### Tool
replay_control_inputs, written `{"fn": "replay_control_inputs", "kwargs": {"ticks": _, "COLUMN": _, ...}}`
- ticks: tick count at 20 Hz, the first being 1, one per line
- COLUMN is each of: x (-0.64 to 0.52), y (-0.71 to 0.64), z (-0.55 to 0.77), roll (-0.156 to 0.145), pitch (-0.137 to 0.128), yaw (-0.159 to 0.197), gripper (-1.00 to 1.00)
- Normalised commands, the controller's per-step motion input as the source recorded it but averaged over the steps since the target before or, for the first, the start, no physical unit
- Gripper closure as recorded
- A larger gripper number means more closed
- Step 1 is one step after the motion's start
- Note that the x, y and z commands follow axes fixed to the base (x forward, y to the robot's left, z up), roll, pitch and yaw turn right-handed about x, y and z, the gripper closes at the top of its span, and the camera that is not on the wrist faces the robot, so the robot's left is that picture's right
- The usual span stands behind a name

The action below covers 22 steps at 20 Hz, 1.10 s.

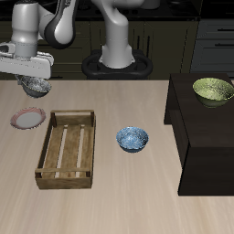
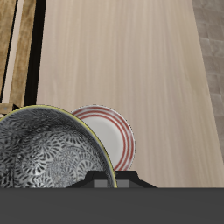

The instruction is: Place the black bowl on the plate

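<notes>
My gripper (image 1: 35, 80) hangs above the table's back corner, shut on the black bowl (image 1: 37, 88), which it carries in the air. In the wrist view the black bowl (image 2: 45, 150) fills the near field, its grey-white speckled inside and yellowish rim showing. The plate (image 1: 27, 118), red-rimmed with a pale centre, lies flat on the table a little nearer the front edge than the bowl. From the wrist, the plate (image 2: 112, 133) peeks out from behind the bowl's rim, partly covered by it.
A wooden tray (image 1: 67, 149) lies beside the plate, its edge showing as wooden tray (image 2: 17, 44). A blue patterned bowl (image 1: 132, 139) rests mid-table. A yellow-green bowl (image 1: 212, 90) sits on a dark cabinet (image 1: 206, 137).
</notes>
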Motion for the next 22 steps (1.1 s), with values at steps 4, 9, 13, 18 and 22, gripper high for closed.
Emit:
{"fn": "replay_control_inputs", "kwargs": {"ticks": 4, "x": -0.01, "y": -0.07, "z": -0.20, "roll": 0.007, "pitch": -0.007, "yaw": -0.006, "gripper": 1.00}}
{"fn": "replay_control_inputs", "kwargs": {"ticks": 9, "x": 0.07, "y": 0.00, "z": -0.31, "roll": 0.003, "pitch": 0.007, "yaw": 0.013, "gripper": 1.00}}
{"fn": "replay_control_inputs", "kwargs": {"ticks": 13, "x": 0.06, "y": -0.01, "z": -0.23, "roll": -0.006, "pitch": 0.029, "yaw": 0.001, "gripper": 1.00}}
{"fn": "replay_control_inputs", "kwargs": {"ticks": 18, "x": 0.05, "y": -0.06, "z": -0.33, "roll": -0.031, "pitch": 0.066, "yaw": 0.023, "gripper": 1.00}}
{"fn": "replay_control_inputs", "kwargs": {"ticks": 22, "x": 0.09, "y": -0.07, "z": -0.23, "roll": -0.032, "pitch": 0.039, "yaw": 0.006, "gripper": 1.00}}
